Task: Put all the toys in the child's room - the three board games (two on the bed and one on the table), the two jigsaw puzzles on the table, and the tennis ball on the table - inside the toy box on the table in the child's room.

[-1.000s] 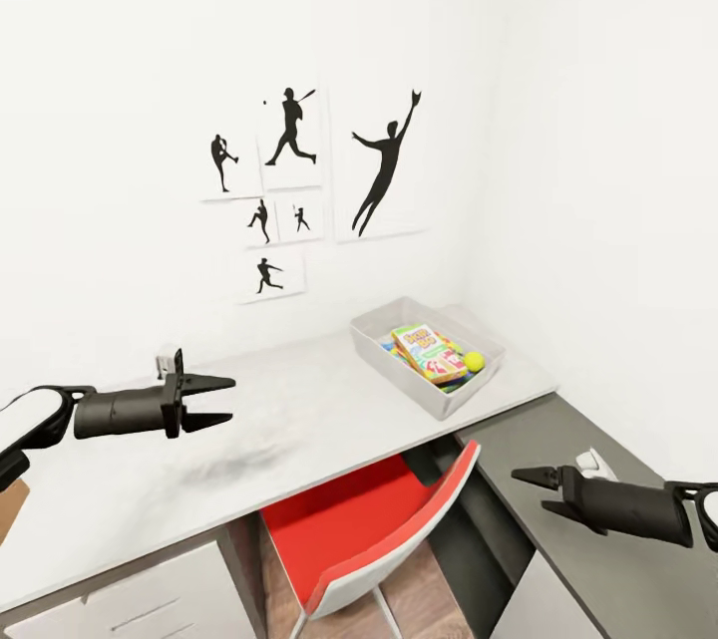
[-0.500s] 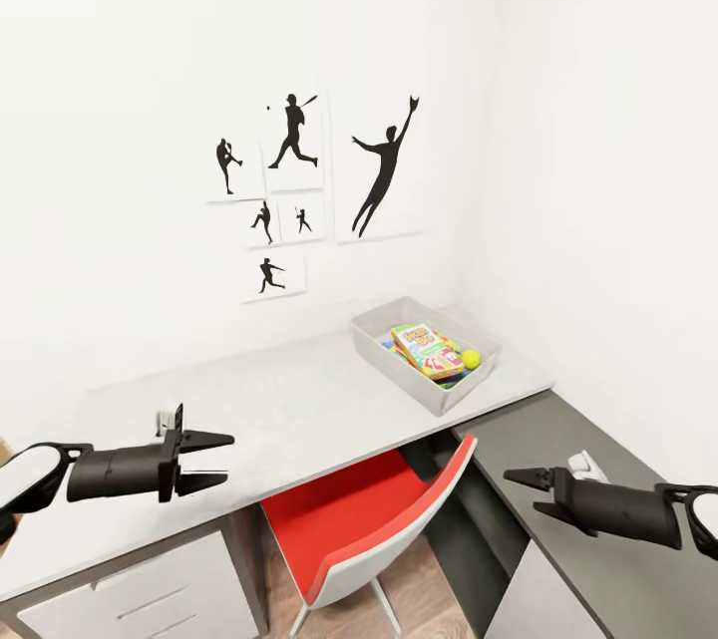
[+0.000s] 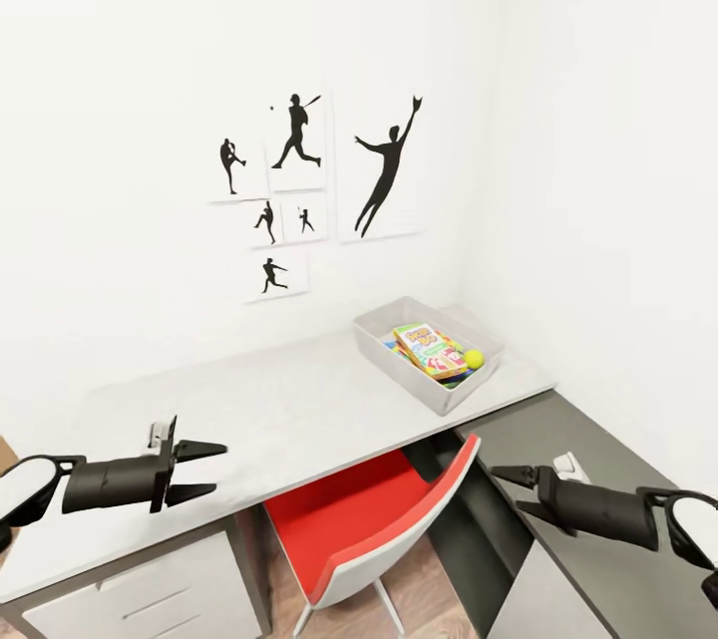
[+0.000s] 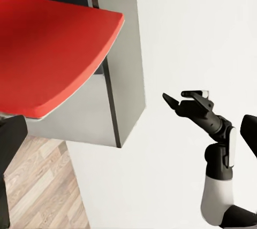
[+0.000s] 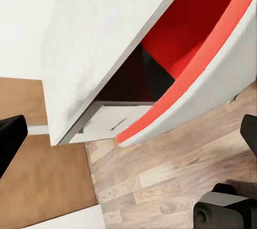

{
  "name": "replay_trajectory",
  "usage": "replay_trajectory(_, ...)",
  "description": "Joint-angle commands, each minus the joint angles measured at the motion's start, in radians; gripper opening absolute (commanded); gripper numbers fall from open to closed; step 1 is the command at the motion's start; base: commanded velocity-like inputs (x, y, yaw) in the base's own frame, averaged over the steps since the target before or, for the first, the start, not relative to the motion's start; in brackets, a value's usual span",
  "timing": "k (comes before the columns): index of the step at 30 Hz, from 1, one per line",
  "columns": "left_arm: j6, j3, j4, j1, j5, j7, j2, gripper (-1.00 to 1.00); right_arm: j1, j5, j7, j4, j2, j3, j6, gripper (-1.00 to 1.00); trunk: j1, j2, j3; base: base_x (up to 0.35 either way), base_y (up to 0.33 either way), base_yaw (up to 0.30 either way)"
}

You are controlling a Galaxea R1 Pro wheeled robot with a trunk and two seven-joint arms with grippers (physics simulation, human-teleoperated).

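The left (image 3: 204,470) gripper has sunk and the right (image 3: 509,489) has shifted left, both with jaws parted and empty, as the view backs off from the bench (image 3: 279,410) and its toy box (image 3: 399,372).

Bright, even, shadowless rendered light; sharp focus throughout, with wide-angle stretching toward the head view's edges.

The head camera looks forward and down from above both arms at the white table (image 3: 299,410) and room corner. Each wrist camera looks past its own fingers, close to the red chair (image 4: 48,52), which all three views share; the left also catches the right gripper (image 4: 184,96).
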Motion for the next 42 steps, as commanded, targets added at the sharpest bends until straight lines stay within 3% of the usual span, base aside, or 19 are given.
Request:
replay_trajectory(1, 0.0, -0.001, 0.007, -0.002, -0.009, -0.011, 0.001, 1.0, -0.001, -0.01, -0.01, -0.001, 0.005, 0.0, 0.001, 1.0, 0.001, -0.003, -0.002, 0.0, 0.1, 0.0)
replay_trajectory(14, 0.001, 0.004, 0.029, -0.002, -0.012, -0.011, 0.001, 1.0, -0.001, -0.013, -0.008, -0.001, 0.078, -0.026, 0.005, 1.0, 0.001, -0.003, 0.002, -0.02, 0.053, -0.054)
replay_trajectory(42, 0.001, 0.004, 0.029, -0.002, -0.012, -0.013, 0.001, 1.0, -0.001, -0.013, -0.008, -0.001, 0.081, -0.028, 0.006, 1.0, 0.001, -0.003, 0.033, -0.134, 0.166, -0.175)
